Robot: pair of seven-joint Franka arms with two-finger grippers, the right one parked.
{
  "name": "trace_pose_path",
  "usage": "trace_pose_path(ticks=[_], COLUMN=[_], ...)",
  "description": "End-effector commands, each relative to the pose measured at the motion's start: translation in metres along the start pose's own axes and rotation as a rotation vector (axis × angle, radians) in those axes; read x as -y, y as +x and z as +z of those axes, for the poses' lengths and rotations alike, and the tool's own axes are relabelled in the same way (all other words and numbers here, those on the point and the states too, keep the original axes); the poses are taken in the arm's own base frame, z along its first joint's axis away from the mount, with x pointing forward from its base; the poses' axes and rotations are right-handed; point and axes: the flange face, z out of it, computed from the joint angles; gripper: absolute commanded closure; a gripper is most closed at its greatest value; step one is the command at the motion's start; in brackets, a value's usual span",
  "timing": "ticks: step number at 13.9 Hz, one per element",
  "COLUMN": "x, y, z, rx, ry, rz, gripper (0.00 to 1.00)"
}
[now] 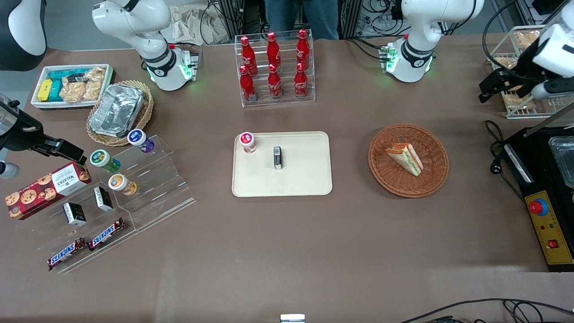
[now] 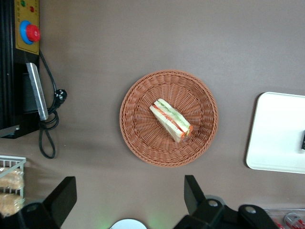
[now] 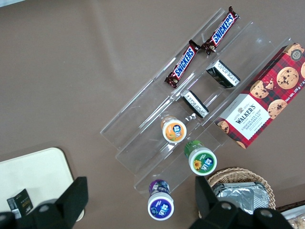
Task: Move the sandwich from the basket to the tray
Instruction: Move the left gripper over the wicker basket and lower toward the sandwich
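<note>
The sandwich (image 1: 405,158), a pale wedge with orange, red and green filling, lies in the round reddish-brown wicker basket (image 1: 381,179). It also shows in the left wrist view (image 2: 171,120) inside the basket (image 2: 138,138). The cream tray (image 1: 305,179) lies beside the basket, toward the parked arm's end; an edge of the tray shows in the wrist view (image 2: 276,138). The left arm's gripper (image 1: 486,89) hangs open and empty high above the table, farther from the front camera than the basket, near the wire rack. In the wrist view the gripper (image 2: 127,193) is well apart from the basket.
A small red-lidded jar (image 1: 247,142) and a small black box (image 1: 278,157) stand on the tray. A cola bottle rack (image 1: 274,67) stands farther back. A wire rack of bagged snacks (image 1: 515,58) and a black machine with a red button (image 1: 538,207) are at the working arm's end.
</note>
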Motion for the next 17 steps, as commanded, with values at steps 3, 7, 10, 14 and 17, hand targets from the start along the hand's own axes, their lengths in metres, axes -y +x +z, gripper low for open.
trace_pose_path(ticks=[3,7,10,14,17], x=[-0.012,-0.023,-0.038,-0.06,-0.065], y=[0.017,0.013,0.011,0.003,-0.004], z=[-0.006,0.022,0.068,0.161,0.215], rx=[0.019,0.061,0.073,0.039,0.069], ry=[0.041,0.083,0.089,0.083,0.097], rz=[0.011,-0.028,-0.038,-0.158,-0.263], gripper=[0.0,0.0,0.0,0.0,0.01])
